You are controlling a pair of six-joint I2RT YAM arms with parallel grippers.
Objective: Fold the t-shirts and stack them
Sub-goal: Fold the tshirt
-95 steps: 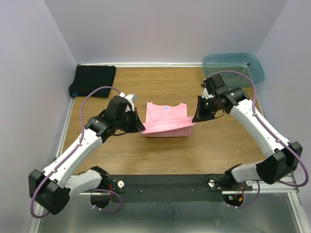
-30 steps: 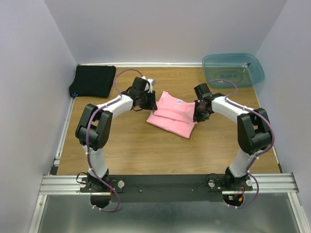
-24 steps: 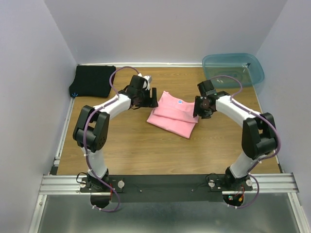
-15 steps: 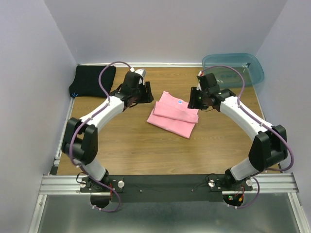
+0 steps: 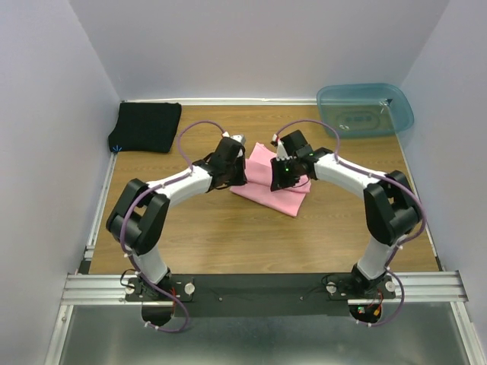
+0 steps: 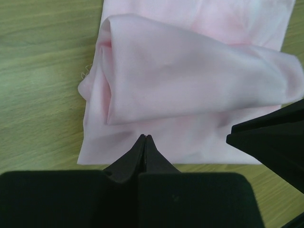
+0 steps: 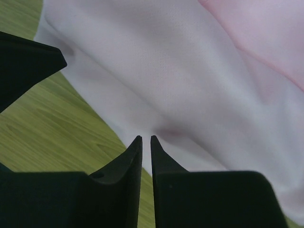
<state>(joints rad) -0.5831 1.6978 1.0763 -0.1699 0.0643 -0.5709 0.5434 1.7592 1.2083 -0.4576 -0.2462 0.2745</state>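
Observation:
The light pink t-shirt (image 5: 283, 195) lies folded and skewed on the middle of the table, with a loose rolled layer on top in the left wrist view (image 6: 190, 85). My left gripper (image 5: 242, 170) is shut and empty, its tips (image 6: 145, 137) over the shirt's left edge. My right gripper (image 5: 280, 175) is over the shirt's middle, its jaws nearly together with a thin gap and nothing between them (image 7: 142, 138). The two grippers are close together. The black t-shirt (image 5: 146, 125) lies folded at the far left corner.
A translucent blue-green plastic bin (image 5: 365, 108) stands at the far right corner. Walls close in the table at the back and both sides. The other gripper's dark body shows at the edge of each wrist view (image 6: 273, 140) (image 7: 23, 61).
Both grippers, which had drawn back to either side of the pink shirt, have moved inward and now sit close together over it. The shirt lies as it did half a second ago.

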